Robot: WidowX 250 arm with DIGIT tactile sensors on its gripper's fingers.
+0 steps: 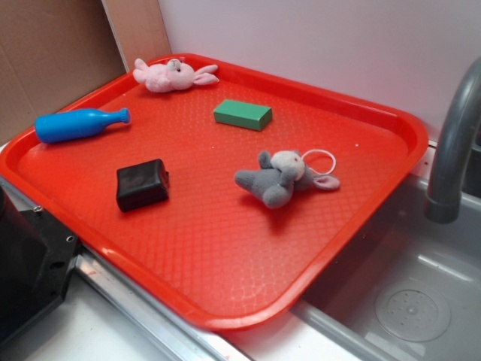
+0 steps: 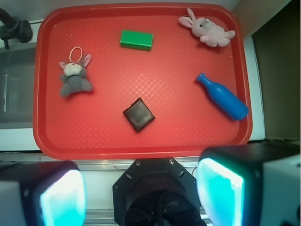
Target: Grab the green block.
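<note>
1. The claw (image 2: 141, 197) hangs high above the near edge of the red tray (image 2: 47, 141), its two fingers (image 2: 61, 197) spread wide with nothing between them.
2. The green block (image 2: 136, 39) lies flat far ahead of the claw, near the tray's far rim, well apart from everything else.
3. A black block (image 2: 138, 114) sits closest, straight ahead of the claw.
4. Ahead on the left lies a grey plush mouse (image 2: 74, 80).
5. Ahead on the right lie a blue bottle (image 2: 223, 97) and, farther off, a pink plush bunny (image 2: 207, 29).
</note>
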